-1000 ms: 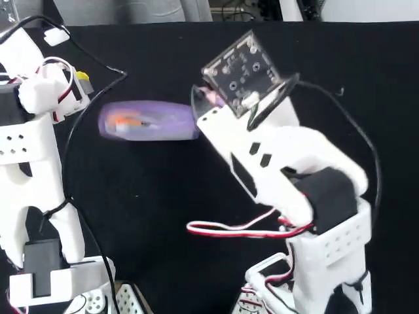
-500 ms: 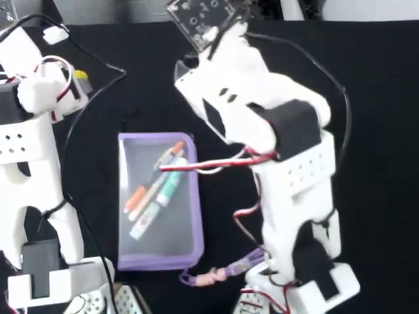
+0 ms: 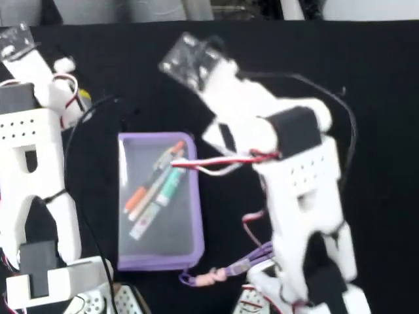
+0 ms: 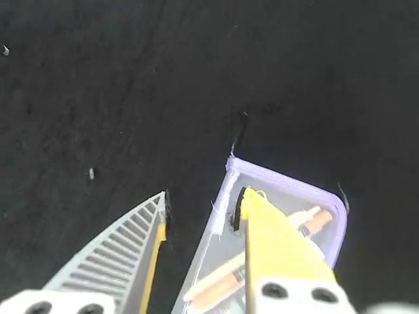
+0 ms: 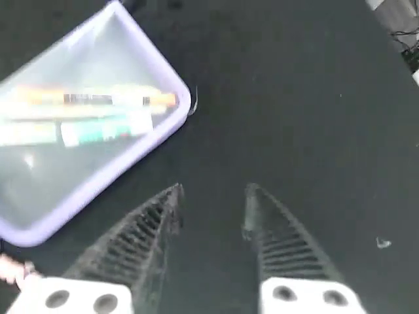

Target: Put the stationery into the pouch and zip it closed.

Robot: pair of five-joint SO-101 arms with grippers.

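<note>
1. Purple-edged pouch (image 3: 157,264) lies flat on the black table (image 3: 380,98), with pens (image 3: 156,190) inside.
2. Left gripper (image 4: 203,196): jaws parted, empty, over the table near the pouch's far left corner.
3. Right gripper (image 5: 215,190): jaws parted, empty, above the table beside the pouch.

A matte black table (image 3: 380,78) spans nearly the whole high view, evenly lit. Along the top edge a narrow strip of room lies behind it: pale grey panels (image 3: 131,10) at upper left, dark tangled cables (image 3: 242,8) at centre, and a white surface (image 3: 373,8) at upper right.
</note>
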